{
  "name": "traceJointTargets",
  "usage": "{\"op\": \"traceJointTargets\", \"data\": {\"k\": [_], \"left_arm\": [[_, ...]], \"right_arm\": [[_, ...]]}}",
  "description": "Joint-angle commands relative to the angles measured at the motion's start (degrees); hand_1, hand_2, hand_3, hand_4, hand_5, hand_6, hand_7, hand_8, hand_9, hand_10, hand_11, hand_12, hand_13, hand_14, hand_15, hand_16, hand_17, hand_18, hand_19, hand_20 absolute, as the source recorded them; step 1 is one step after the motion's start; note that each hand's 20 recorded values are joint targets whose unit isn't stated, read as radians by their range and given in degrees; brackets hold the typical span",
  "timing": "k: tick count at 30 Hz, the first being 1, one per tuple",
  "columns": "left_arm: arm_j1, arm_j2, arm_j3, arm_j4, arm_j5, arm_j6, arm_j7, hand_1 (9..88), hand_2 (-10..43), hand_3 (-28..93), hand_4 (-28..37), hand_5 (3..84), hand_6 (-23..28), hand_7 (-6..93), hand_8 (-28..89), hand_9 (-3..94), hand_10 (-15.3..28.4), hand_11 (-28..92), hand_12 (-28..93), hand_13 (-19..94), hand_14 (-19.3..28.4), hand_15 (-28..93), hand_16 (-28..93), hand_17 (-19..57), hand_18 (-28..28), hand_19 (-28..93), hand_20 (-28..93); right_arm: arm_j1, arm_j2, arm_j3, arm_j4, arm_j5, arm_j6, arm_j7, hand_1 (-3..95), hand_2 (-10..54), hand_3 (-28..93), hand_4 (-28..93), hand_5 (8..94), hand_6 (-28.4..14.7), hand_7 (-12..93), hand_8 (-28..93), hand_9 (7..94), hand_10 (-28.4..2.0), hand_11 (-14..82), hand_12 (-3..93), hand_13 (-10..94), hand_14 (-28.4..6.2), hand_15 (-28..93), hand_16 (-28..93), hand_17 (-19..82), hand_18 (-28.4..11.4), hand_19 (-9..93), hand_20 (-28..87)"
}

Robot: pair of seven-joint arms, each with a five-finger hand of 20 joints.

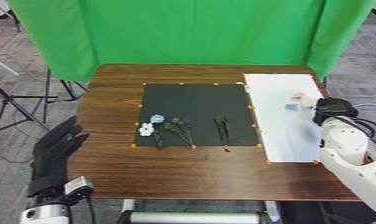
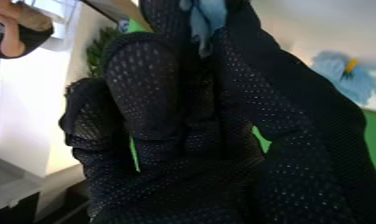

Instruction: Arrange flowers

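My right hand (image 1: 334, 109) is at the right edge of the white sheet (image 1: 287, 135), beside a light-blue flower (image 1: 292, 107) and a pink flower (image 1: 297, 95). In the right wrist view, the right hand (image 2: 149, 95) has its fingers curled, with blue petals (image 2: 206, 22) pinched between thumb and fingers; another blue flower (image 2: 346, 75) shows past the thumb. On the black mat (image 1: 198, 105) lie a blue flower (image 1: 157, 119), a white flower (image 1: 146, 130) and green stems (image 1: 222, 127). My left hand (image 1: 56, 150) is nearly closed by the table's left edge, holding nothing.
Small orange markers (image 1: 194, 146) line the mat and sheet edges on the brown table (image 1: 184, 175). A green cloth (image 1: 202, 35) hangs behind the table. Black tripod legs (image 1: 5, 100) stand on the floor at the left.
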Motion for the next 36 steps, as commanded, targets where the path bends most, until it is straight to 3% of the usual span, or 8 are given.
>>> {"op": "traceJointTargets", "data": {"k": [1,7,8,10,16,27,31,36], "left_arm": [[1.3,0.23,-0.62,-0.41,-0.3,-0.08,0.15,26.7,4.3,84,-18.3,37.7,9.5,16.4,-11,31.0,18.9,36,5,24,26.8,65,-18,-9.3,21.7,60,4],[1.6,-0.59,-1.24,-0.67,0.91,-0.45,-0.83,26.8,4.5,84,-18.3,37.8,9.5,16.4,-11,31.0,19.0,36,5,24,26.8,65,-18,-9.2,21.7,60,4],[1.8,-0.04,-1.17,-0.75,0.35,-0.04,-0.3,26.8,4.5,84,-18.2,37.7,9.5,16.4,-11,31.0,19.0,36,5,24,26.8,65,-18,-9.2,21.7,60,4],[1.6,-0.52,-1.29,-0.69,0.95,-0.52,-0.94,26.8,4.5,84,-18.2,37.7,9.5,16.4,-11,31.1,19.0,36,5,24,26.8,65,-18,-9.2,21.7,60,4],[1.7,-0.4,-1.37,-0.71,0.91,-0.43,-0.92,26.8,4.5,84,-18.2,37.8,9.5,16.4,-11,31.0,18.9,36,5,24,26.8,65,-18,-9.3,21.7,60,4],[1.1,-1.64,-1.96,-0.52,2.77,-1.6,-2.64,26.8,4.5,84,-18.3,37.7,9.5,16.5,-11,31.0,18.9,36,5,24,26.8,65,-18,-9.3,21.7,60,4],[0.8,-2.28,-2.38,-0.39,3.88,-2.54,-3.88,26.8,4.4,84,-18.3,37.8,9.5,16.5,-11,31.0,18.9,36,5,23,26.9,65,-18,-9.3,21.7,60,4],[0.3,-2.41,-2.43,-0.16,4.12,-3.0,-4.44,26.8,4.5,84,-18.4,37.8,9.5,16.5,-11,31.0,18.9,36,5,24,26.9,65,-18,-9.3,21.7,61,4]], "right_arm": [[-0.6,1.0,1.9,-4.6,-3.2,4.4,-2.5,54.9,-7.2,75,-28,78.0,0.5,26,0,86.6,-6.7,23.7,36.2,79,-3.7,65,18,49,-17.5,93,23],[1.6,0.5,-0.2,-10.4,-4.7,8.0,-5.8,55.1,-7.4,75,-28,78.6,0.1,25,1,87.0,-6.8,23.6,36.7,79,-3.9,65,19,49,-17.5,93,23],[2.3,0.0,-0.8,-11.2,-5.1,8.5,-6.8,55.1,-7.4,75,-28,78.7,0.2,25,1,87.0,-6.8,23.6,36.7,79,-3.9,65,19,49,-17.5,93,24],[2.8,-0.9,-1.4,-13.3,-5.2,8.8,-8.7,55.1,-7.5,76,-28,78.7,0.1,25,1,87.0,-6.8,23.5,36.8,79,-3.9,65,19,49,-17.5,93,24],[7.2,-5.7,-6.7,-16.4,-5.6,9.2,-13.7,55.0,-7.4,76,-28,78.9,0.0,25,2,87.0,-6.9,23.5,36.9,79,-3.9,65,19,49,-17.5,93,24],[14.3,-18.8,-17.7,-13.6,-7.9,8.6,-17.5,55.0,-7.4,76,-28,78.9,0.1,24,2,87.0,-7.0,23.6,36.7,79,-3.9,65,19,49,-17.4,93,24],[15.0,-22.3,-20.1,-12.4,-8.5,8.3,-17.6,55.0,-7.4,76,-28,78.9,0.1,24,2,87.0,-7.0,23.7,36.7,79,-3.9,65,19,49,-17.5,93,24],[14.0,-25.7,-20.8,-11.0,-9.5,6.2,-18.0,55.0,-7.4,76,-28,78.9,0.2,24,2,87.0,-7.1,23.9,36.8,79,-4.0,65,19,49,-17.4,93,25]]}}
